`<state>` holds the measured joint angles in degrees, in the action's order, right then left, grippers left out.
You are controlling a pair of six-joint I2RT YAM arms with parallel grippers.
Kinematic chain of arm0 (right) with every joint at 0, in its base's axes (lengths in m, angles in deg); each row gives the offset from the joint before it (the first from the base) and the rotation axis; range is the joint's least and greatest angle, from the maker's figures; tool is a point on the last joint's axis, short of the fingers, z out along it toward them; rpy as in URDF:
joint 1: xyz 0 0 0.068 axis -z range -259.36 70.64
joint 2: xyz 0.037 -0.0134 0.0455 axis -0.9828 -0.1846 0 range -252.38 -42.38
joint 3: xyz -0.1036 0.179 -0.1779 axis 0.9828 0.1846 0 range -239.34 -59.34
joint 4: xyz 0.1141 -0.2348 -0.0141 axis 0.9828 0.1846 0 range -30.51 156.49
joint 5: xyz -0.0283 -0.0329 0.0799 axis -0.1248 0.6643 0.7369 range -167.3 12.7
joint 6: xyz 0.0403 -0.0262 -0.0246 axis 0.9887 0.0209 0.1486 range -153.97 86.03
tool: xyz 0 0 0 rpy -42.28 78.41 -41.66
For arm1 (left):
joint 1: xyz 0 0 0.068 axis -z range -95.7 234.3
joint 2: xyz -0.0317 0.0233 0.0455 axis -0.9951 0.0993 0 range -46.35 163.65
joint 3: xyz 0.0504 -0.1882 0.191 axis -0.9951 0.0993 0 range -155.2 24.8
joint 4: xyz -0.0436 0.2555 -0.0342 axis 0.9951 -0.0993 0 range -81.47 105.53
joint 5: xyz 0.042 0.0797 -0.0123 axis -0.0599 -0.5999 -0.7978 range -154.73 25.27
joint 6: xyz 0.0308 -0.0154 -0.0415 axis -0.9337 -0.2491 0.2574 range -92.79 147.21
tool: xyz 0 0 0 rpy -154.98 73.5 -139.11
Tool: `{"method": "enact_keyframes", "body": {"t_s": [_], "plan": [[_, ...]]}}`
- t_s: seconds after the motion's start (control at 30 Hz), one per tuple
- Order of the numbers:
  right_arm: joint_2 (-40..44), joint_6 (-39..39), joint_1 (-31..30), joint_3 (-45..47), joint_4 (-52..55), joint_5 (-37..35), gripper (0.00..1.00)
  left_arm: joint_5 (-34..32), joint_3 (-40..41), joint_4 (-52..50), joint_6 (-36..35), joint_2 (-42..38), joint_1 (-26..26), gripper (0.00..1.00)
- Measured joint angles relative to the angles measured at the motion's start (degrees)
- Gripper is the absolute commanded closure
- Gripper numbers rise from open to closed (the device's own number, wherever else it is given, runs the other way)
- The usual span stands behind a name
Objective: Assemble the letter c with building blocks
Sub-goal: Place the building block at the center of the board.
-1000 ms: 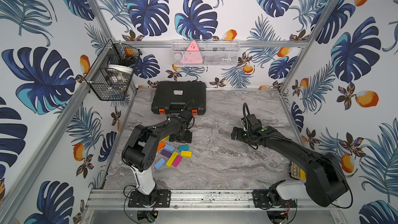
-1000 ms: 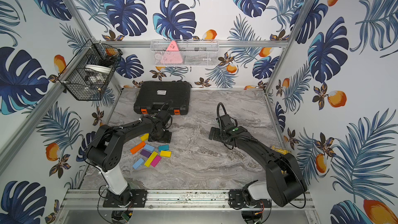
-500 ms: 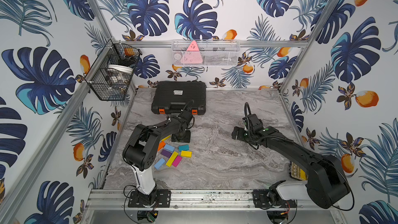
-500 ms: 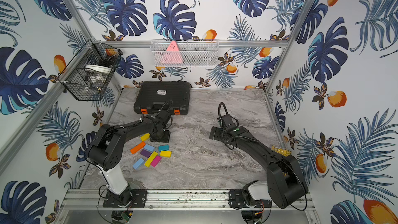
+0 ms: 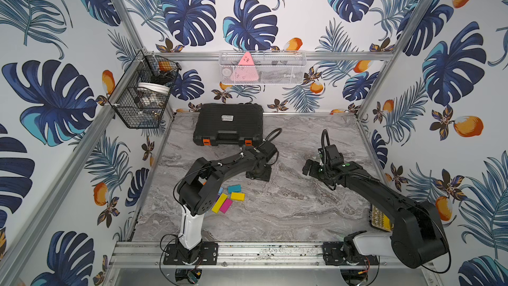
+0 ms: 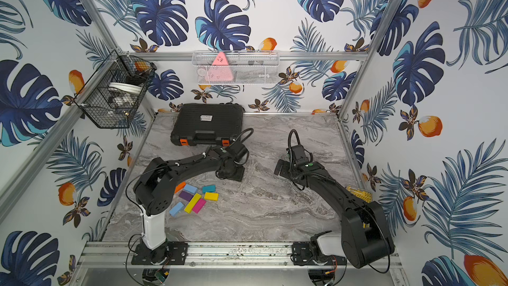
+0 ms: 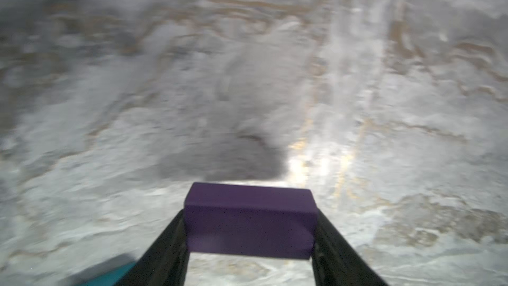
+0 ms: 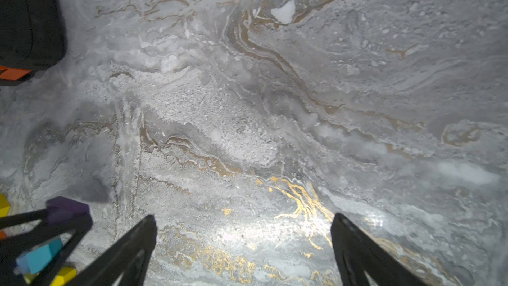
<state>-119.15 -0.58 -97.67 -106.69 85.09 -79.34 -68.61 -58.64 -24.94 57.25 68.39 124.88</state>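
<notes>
Gripping a small purple rectangular block point(image 7: 248, 198), your left pincer point(image 7: 249, 232) seems mid-carry; next, lay it flat on the grey marbled counter point(image 7: 247, 78). Your right pincer point(image 8: 244, 218) gapes empty.

A purple block point(image 7: 250, 221) is pinched across its ends in the left hand point(image 7: 249, 225), away from the pile! The rest lie flat in a loose cluster on the worktop point(image 6: 261, 210): orange block point(image 6: 180, 187), light blue block point(image 6: 190, 189), teal block point(image 6: 209, 188), second purple block point(image 6: 185, 195) and short yellow block point(image 6: 211, 196). The long yellow block point(image 6: 192, 203) lies right alongside the magenta block point(image 6: 199, 205), with another light blue block point(image 6: 176, 208) nearby.
</notes>
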Motion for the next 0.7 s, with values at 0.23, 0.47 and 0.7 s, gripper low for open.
{"method": "enact_keyframes", "body": {"t_s": [0.23,0.47,0.7], "plan": [[1.6,0.2,1.8,1.6,0.0,1.7,0.00,-2.8,-12.5,-1.7,3.6,11.3,7.8,0.44],[2.1,0.2,2.0,1.6,0.6,1.7,0.00,-5.0,-15.3,-2.0,6.4,13.5,8.9,0.22],[2.6,0.5,2.0,0.7,3.8,0.8,0.00,-3.0,-14.8,-1.4,7.8,12.1,9.0,0.01]]}}
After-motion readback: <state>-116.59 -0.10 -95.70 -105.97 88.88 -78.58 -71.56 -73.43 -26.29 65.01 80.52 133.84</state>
